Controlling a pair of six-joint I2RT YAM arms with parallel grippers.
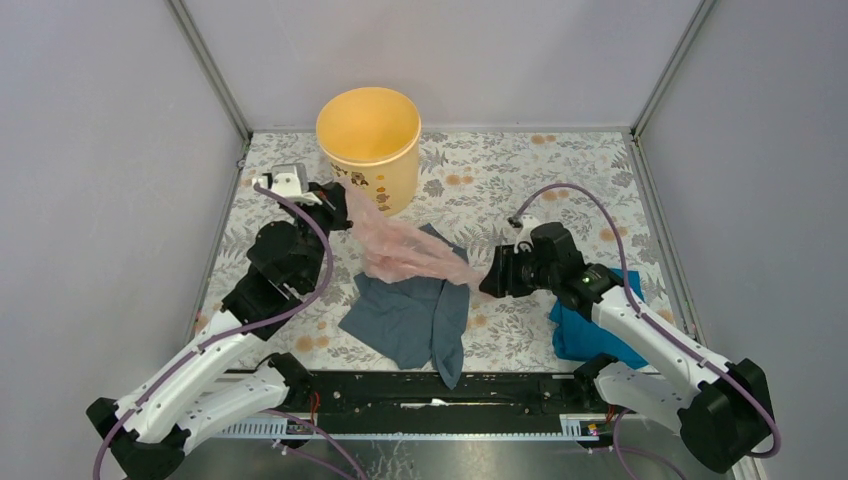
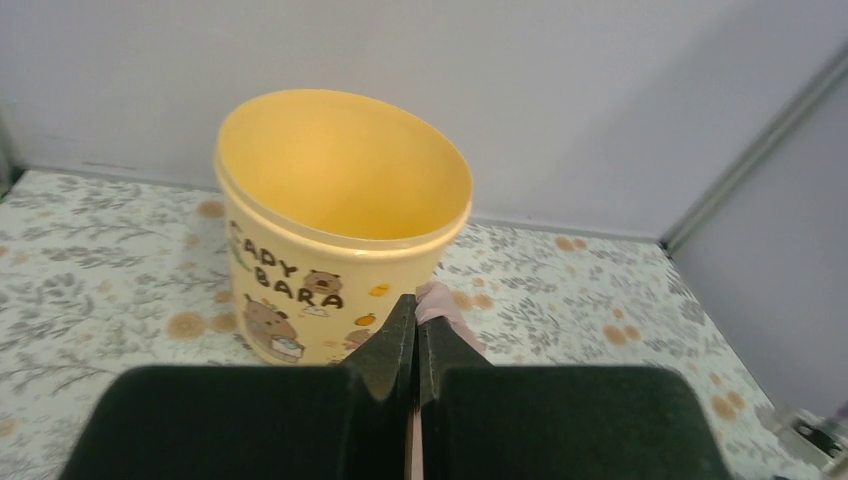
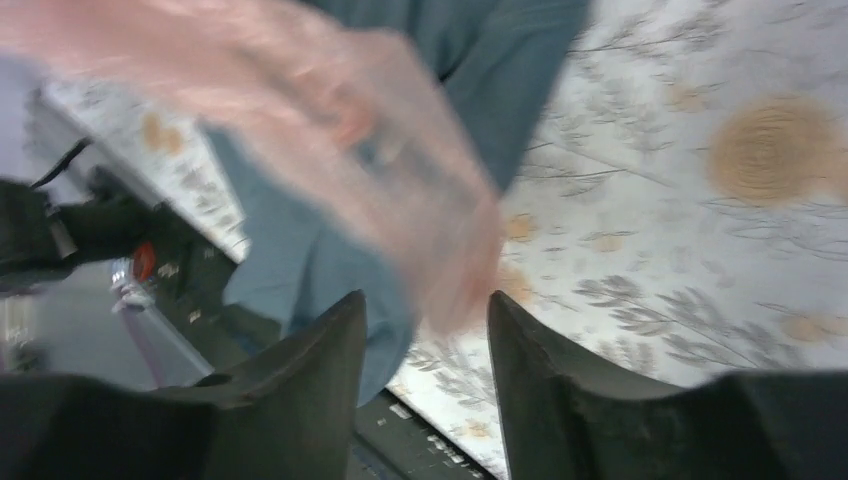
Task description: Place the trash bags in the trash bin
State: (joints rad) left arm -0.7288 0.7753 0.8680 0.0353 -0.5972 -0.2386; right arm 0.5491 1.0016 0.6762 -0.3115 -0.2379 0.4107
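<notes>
left pincer [image 2: 416,330] clamped on trash bag [image 1: 405,250] beside trash bin [image 1: 368,150]; right pincer [image 3: 425,330] apart, bag tip between.

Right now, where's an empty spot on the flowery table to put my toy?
The biggest bare patch of flowery table is at the back, right of the yellow bucket. A smaller one lies between the grey-blue cloth and the bright blue cloth. The middle is crowded: the pink plastic bag stretches over the grey-blue cloth there.

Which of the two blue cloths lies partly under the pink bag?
The grey-blue cloth in the middle; the pink bag hangs over its far part. The bright blue cloth lies apart at the right, away from the bag.
</notes>
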